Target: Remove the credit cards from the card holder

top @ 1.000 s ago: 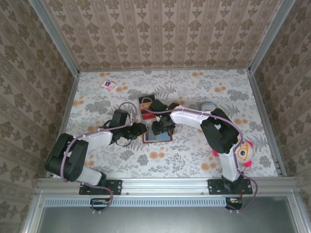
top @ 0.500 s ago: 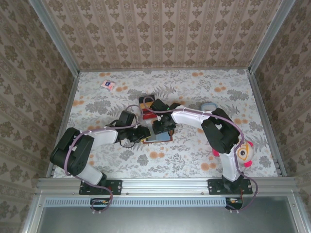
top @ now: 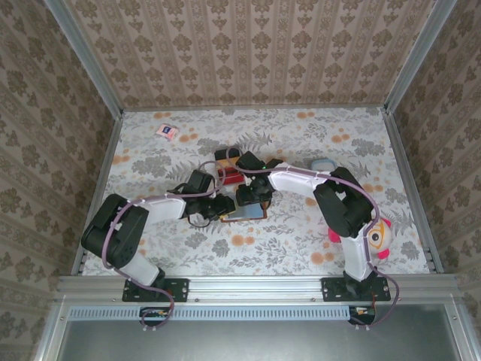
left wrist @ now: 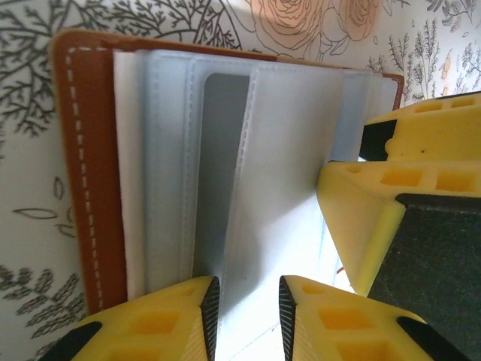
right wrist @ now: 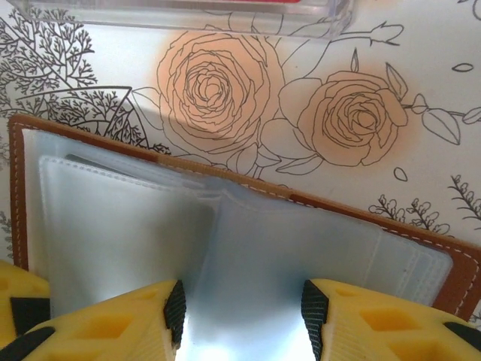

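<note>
**Top external view.** The card holder [top: 246,213] lies opened flat on the flower-printed bench [top: 301,248], just in front of a red tray [top: 228,174]. Both arms reach in over it. The left pincer [top: 219,207] is at its left edge and the right pincer [top: 252,197] is over its far side. A pink-and-white packet [top: 167,131] lies well apart, near the far left corner.

**Left wrist view.** The brown cover of the card holder [left wrist: 79,150] frames pale grey-blue sleeves. One dark grey credit card [left wrist: 225,165] sits seated in its pocket. The left pincer [left wrist: 244,316] has its jaws close together astride a sleeve leaf, and whether they clamp it cannot be told. A yellow finger of the right pincer [left wrist: 391,210] rests on the holder's right side.

**Right wrist view.** The right pincer [right wrist: 240,323] has its jaws well apart, straddling the sleeves of the card holder [right wrist: 285,248] and gripping nothing. The clear wall of the red tray [right wrist: 188,19] lies just beyond.

**Progress.** The holder is open and steadied. Extraction appears not yet begun, and drawing out each card is the work left.
</note>
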You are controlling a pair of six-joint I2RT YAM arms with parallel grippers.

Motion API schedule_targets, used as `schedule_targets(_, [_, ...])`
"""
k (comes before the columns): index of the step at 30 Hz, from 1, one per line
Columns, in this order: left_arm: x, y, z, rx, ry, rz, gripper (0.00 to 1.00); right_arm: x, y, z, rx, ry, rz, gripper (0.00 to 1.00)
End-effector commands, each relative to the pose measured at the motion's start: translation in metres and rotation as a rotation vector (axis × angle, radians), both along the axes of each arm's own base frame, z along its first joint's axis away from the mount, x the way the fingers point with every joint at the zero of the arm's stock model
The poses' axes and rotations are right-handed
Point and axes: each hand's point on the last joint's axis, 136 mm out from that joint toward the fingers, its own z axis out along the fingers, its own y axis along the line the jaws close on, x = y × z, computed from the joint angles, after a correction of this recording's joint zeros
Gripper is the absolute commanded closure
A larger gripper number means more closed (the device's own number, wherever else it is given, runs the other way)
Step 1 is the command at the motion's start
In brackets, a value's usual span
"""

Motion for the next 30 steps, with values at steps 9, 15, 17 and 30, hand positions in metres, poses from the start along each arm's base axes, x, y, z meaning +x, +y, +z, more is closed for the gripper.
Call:
schedule_targets(9, [0.003,-0.011,0.009,-0.050,-0.026,-0.041,0.72,-0.011,0.009,0.013,0.207,0.109,-0.079,0.52])
schedule_targets(15, [0.006,-0.018,0.024,-0.100,-0.075,-0.065,0.73,-0.001,0.006,0.059,0.290,0.028,-0.122,0.44])
schedule_targets(17, [0.007,-0.021,0.032,-0.112,-0.097,-0.077,0.72,0.000,0.004,0.074,0.319,-0.017,-0.124,0.41])
schedule_targets(30, [0.017,-0.073,0.057,-0.120,-0.193,-0.151,0.64,0.009,-0.101,0.120,0.152,-0.319,-0.440,0.13])
